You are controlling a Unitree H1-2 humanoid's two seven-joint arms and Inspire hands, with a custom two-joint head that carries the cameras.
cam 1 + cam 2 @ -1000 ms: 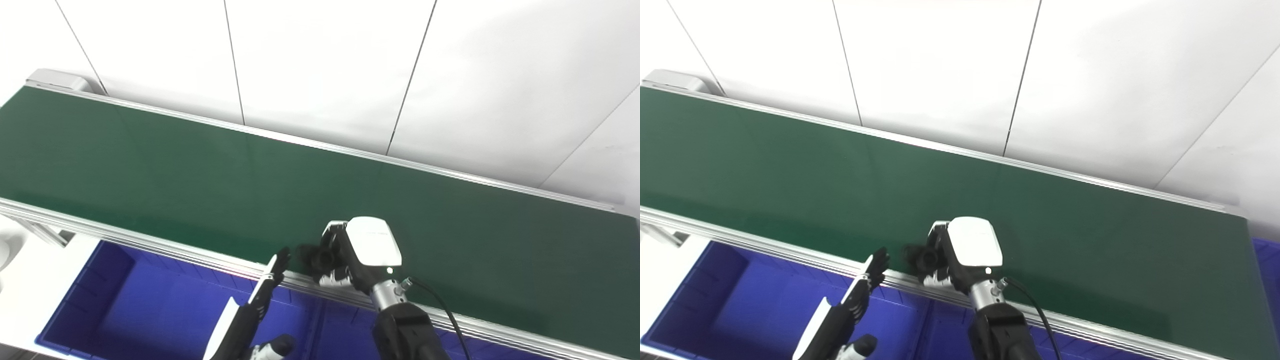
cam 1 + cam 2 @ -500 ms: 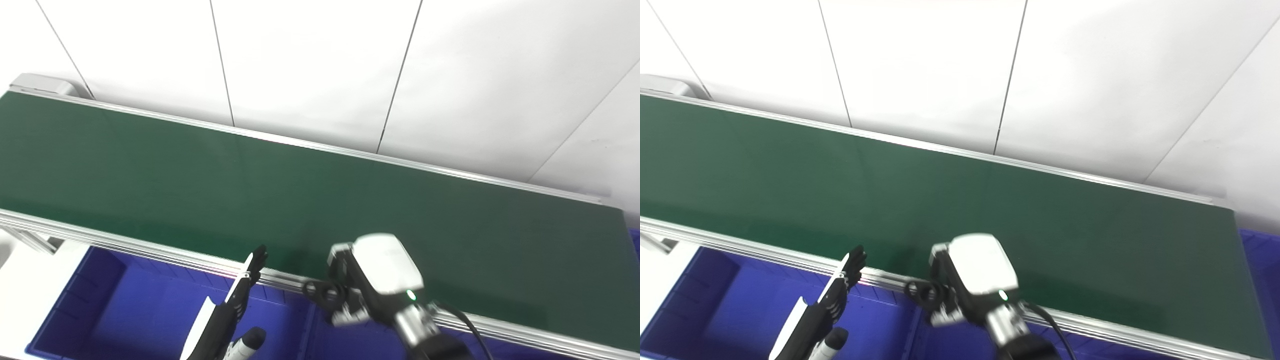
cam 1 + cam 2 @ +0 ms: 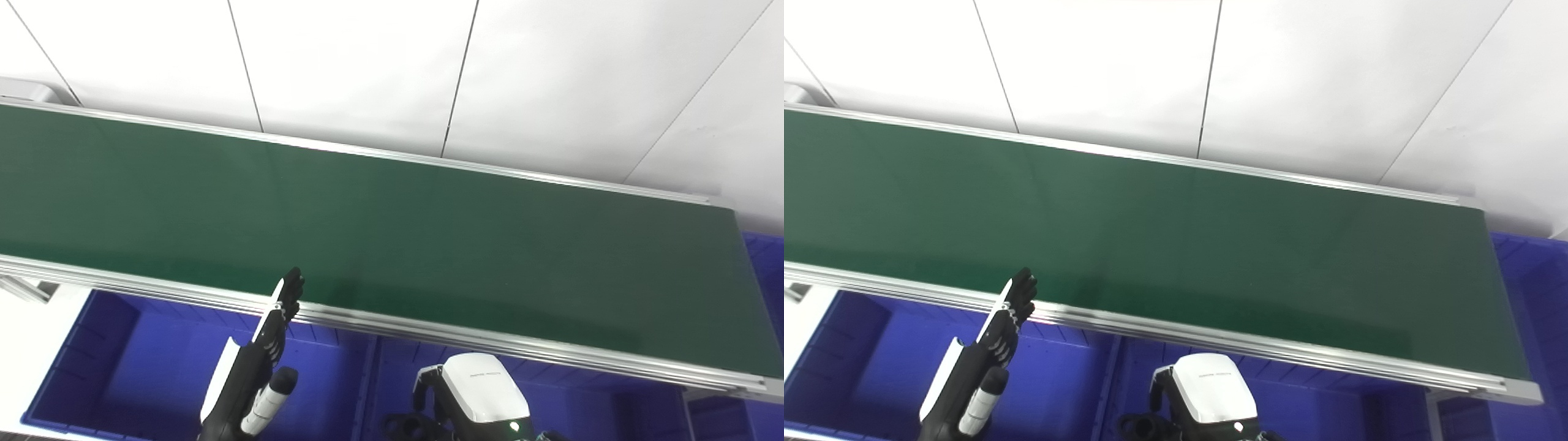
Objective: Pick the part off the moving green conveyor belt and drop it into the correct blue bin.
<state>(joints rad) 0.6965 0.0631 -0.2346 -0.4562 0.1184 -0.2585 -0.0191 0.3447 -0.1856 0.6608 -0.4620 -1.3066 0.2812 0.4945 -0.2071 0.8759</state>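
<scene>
The green conveyor belt runs across the view with no part lying on it. My right hand, with its white back plate, hangs at the bottom edge, in front of the belt's near rail and over a blue bin. It is shut on a small black ring-shaped part, which sticks out to its left and also shows in the right eye view. My left hand is open and empty, fingers straight and pointing up at the rail, over the left blue bin.
An aluminium rail edges the belt's near side. A divider wall separates the two near bins. Another blue bin stands past the belt's right end. White wall panels rise behind the belt.
My right hand has drawn back off the belt with the black part, crossed the near rail and dropped low over the bin. The camera has shifted. My left hand stays open.
</scene>
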